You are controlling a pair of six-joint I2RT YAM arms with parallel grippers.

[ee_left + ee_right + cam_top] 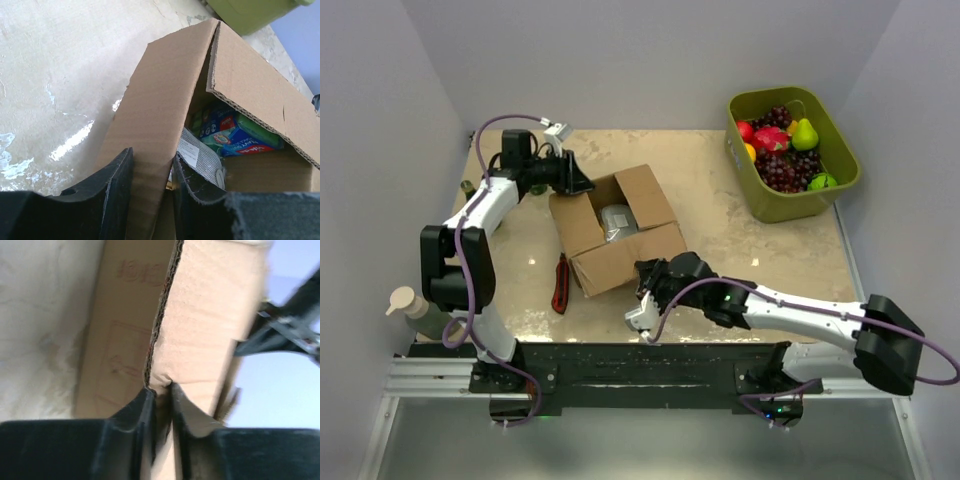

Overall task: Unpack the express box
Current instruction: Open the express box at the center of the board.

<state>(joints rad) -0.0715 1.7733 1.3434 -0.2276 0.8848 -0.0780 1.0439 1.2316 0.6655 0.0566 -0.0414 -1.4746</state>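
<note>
The express box (pixel 615 225) is a brown cardboard carton, open on the table's middle with its flaps spread. A silver pouch (pixel 202 157) with a white sticker and a blue-green packet (pixel 235 135) lie inside. My left gripper (pixel 582 183) is at the box's far-left side, and its fingers (pixel 117 175) are shut on the left flap (pixel 155 100). My right gripper (pixel 645 275) is at the near-right corner. It pinches the edge of the near flap (pixel 200 320) between its fingers (pixel 140 410). The shipping label is out of view.
An olive-green tub (pixel 800 205) of fruit stands at the far right. A red and black box cutter (pixel 560 283) lies just left of the box. A pale bottle (pixel 408 300) stands at the table's left edge by the left arm.
</note>
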